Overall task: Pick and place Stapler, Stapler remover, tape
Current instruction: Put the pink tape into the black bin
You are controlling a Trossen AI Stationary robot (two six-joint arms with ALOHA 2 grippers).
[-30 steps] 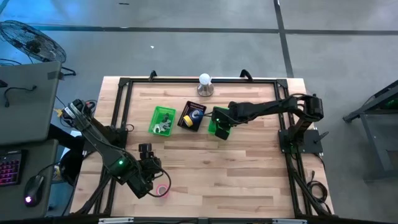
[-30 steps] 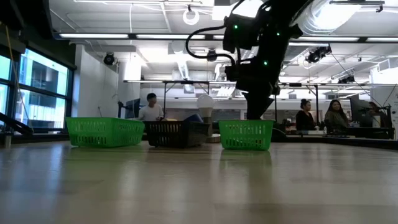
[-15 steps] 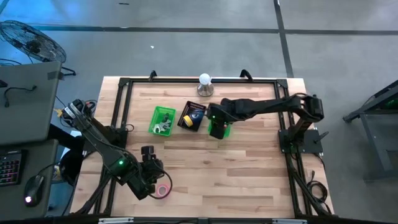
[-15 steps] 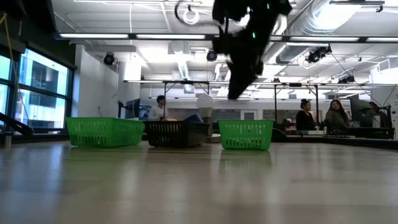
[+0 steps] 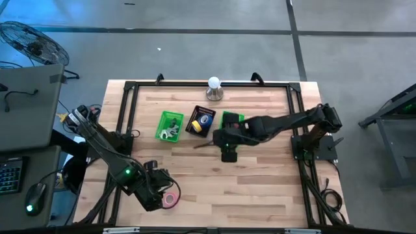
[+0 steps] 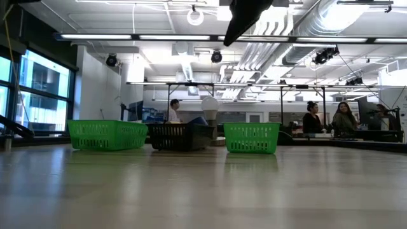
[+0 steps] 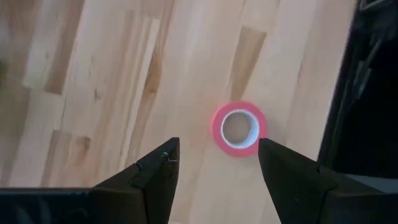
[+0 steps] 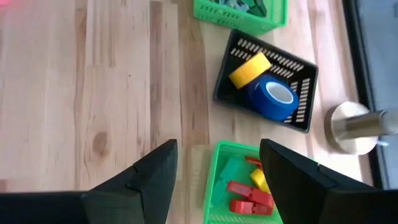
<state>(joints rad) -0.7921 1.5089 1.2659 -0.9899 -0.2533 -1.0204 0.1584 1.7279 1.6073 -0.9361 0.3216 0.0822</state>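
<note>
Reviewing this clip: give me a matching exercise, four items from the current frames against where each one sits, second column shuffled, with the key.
Items
1. pink tape roll
2. blue tape roll
3. red pieces
4. left gripper

Places
A. inside the black basket, beside the yellow tape roll
B. bare on the wooden table, near the front edge
C. part open, well above the pink roll
D. inside a green basket

Pairs: 1-B, 2-A, 3-D, 4-C

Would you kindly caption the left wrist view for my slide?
Part-open left gripper hovers over the pink tape lying on the wooden table.
</note>
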